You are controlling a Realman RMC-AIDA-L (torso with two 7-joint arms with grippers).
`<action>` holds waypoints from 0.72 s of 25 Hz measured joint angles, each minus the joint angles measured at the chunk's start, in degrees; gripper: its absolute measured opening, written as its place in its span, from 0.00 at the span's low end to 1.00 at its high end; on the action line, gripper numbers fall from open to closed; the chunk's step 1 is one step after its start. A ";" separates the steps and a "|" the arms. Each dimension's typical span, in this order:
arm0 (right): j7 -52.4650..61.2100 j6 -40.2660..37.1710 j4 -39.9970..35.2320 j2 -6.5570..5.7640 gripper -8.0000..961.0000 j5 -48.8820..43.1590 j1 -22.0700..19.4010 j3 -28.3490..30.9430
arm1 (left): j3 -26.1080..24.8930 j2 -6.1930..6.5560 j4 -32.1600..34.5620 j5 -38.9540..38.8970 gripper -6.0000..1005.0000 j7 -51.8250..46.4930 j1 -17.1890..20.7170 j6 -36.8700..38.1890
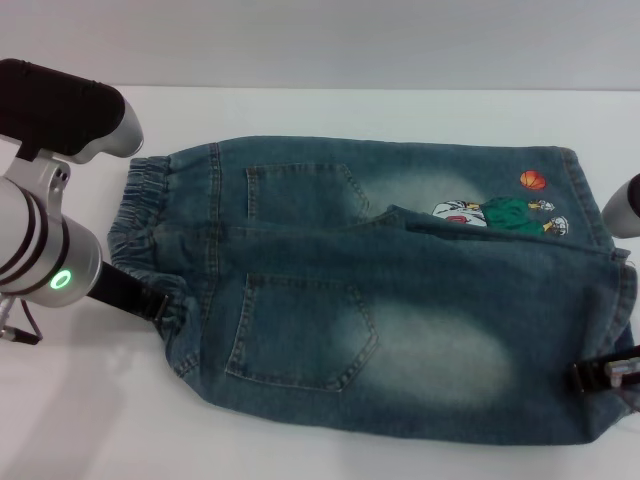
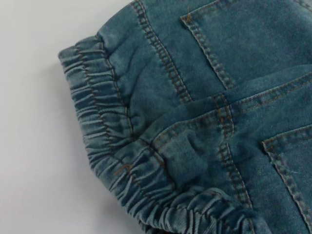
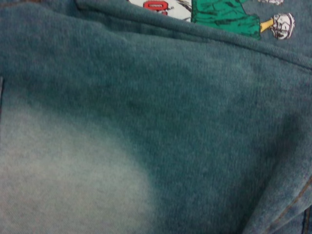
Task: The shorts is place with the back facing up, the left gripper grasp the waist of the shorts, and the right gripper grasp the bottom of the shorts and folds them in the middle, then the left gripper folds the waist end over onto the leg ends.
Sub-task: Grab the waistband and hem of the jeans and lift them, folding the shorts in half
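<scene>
The blue denim shorts (image 1: pixel 400 300) lie back up on the white table (image 1: pixel 320 105), both back pockets showing. The gathered waist (image 1: pixel 150 215) (image 2: pixel 102 126) is on the left and the straight leg hems (image 1: pixel 612 290) are on the right. The near leg overlaps the far leg, which carries the cartoon print (image 1: pixel 500 215) (image 3: pixel 224 14). My left gripper (image 1: pixel 158 300) is at the near end of the waist, shut on the bunched elastic. My right gripper (image 1: pixel 598 377) is at the near leg's hem, closing on the denim there. Neither wrist view shows its own fingers.
White table surface surrounds the shorts on the far side, left and front. My left arm (image 1: pixel 40 250), with its green light, hangs over the table's left side. Part of the right arm (image 1: pixel 625 205) shows at the right edge.
</scene>
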 joint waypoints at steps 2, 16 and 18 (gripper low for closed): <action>0.00 0.44 0.08 -0.08 0.49 0.00 -0.05 -0.16 | -0.10 0.00 0.04 0.00 0.06 -0.01 0.00 0.11; 0.00 6.72 1.27 -0.66 0.01 -0.36 -0.33 -2.74 | -0.31 0.06 0.14 0.00 0.06 -0.03 0.38 2.74; -0.01 8.52 1.47 -0.72 0.01 -0.71 -0.38 -3.20 | -0.32 0.07 0.07 0.00 0.06 -0.02 0.48 3.07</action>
